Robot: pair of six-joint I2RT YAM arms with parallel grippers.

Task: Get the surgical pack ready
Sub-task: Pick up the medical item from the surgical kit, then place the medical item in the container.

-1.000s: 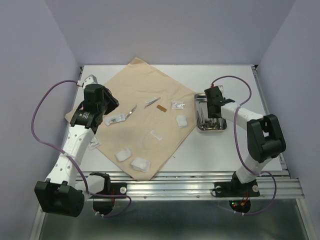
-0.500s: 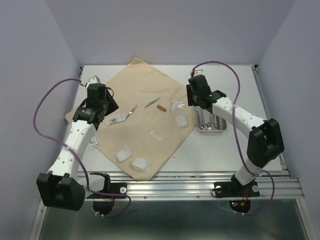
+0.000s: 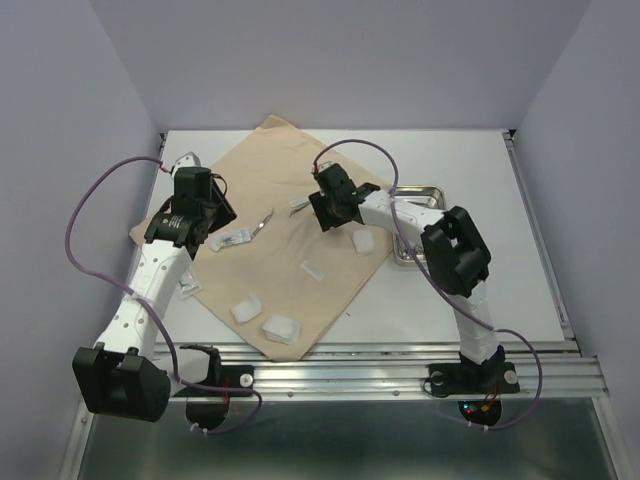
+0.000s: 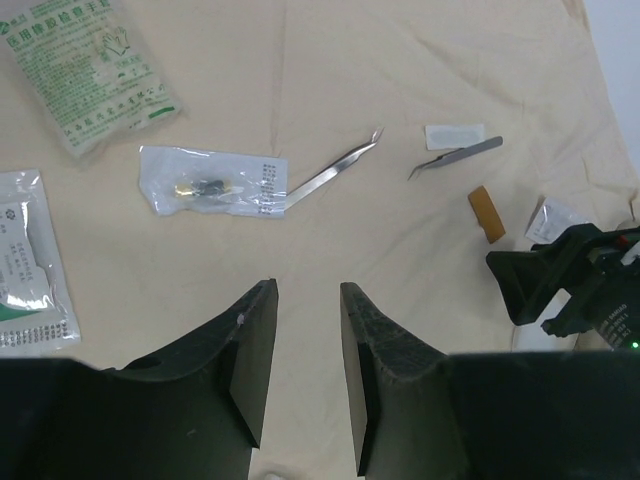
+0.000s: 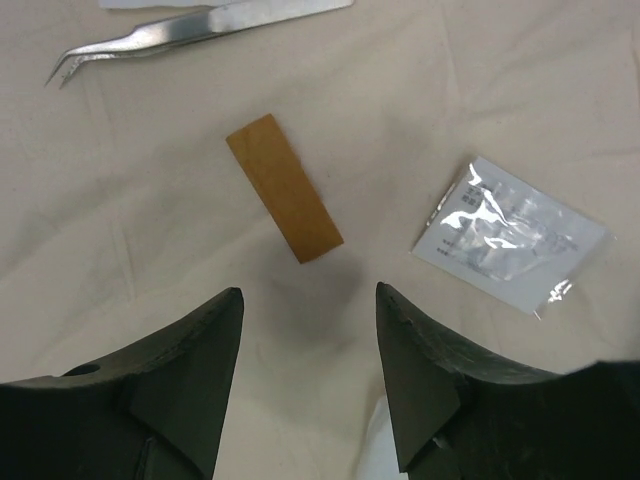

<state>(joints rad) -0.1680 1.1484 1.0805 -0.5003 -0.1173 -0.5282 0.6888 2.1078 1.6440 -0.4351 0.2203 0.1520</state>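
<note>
The beige cloth (image 3: 285,160) lies spread on the table with two silver forceps on it, one curved (image 3: 262,224) (image 4: 330,175) and one finer (image 3: 303,203) (image 5: 190,28). White gauze pads (image 3: 363,242) (image 3: 246,309) (image 3: 281,327) lie on the cloth. The steel tray (image 3: 425,188) stands right of the cloth, mostly hidden by my right arm; I cannot make out scissors. My right gripper (image 3: 325,212) (image 5: 308,295) is open and empty, low over the cloth just short of a brown strip (image 5: 284,187). My left gripper (image 3: 207,215) (image 4: 307,290) is open and empty over the cloth's left part.
A clear packet (image 5: 510,235) lies right of the brown strip. A glove packet (image 4: 95,70), a clear packet with small parts (image 4: 212,183) and a white packet (image 4: 30,260) lie at the cloth's left side. A small white pad (image 3: 313,269) lies mid-cloth.
My right arm has swung left from over the steel tray to over the middle of the cloth. My left gripper has shifted slightly and now holds still.
</note>
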